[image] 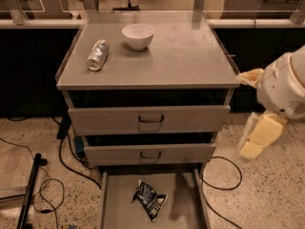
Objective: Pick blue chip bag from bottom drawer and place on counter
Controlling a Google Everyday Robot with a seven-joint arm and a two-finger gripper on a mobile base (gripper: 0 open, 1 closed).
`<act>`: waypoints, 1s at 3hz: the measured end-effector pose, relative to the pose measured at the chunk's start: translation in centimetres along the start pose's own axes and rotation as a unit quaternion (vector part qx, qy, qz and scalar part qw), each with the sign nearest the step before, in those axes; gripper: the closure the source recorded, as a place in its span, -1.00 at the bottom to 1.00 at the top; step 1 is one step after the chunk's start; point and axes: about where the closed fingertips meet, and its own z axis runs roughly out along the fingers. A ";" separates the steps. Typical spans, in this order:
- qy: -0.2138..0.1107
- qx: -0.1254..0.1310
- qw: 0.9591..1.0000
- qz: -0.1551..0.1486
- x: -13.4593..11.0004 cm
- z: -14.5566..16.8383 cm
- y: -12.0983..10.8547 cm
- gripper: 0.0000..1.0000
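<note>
The blue chip bag (149,200) lies crumpled on the floor of the open bottom drawer (119,204), near its middle. The counter (181,51) is the flat grey top of the cabinet. My gripper (256,138), cream-coloured, hangs below the white arm (285,85) at the right of the cabinet. It is level with the top drawer, well above and to the right of the bag. It holds nothing that I can see.
A white bowl (138,35) and a crushed silver can (98,55) sit on the counter's back left. The two upper drawers (150,119) stand slightly pulled out above the bottom one. Black cables (62,156) lie on the speckled floor on both sides.
</note>
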 end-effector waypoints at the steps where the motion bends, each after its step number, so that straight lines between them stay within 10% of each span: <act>1: -0.021 -0.003 1.000 0.016 0.0 3.4 1.4 -1.00; 3: -0.010 -0.036 0.999 0.032 0.9 8.5 2.7 -1.00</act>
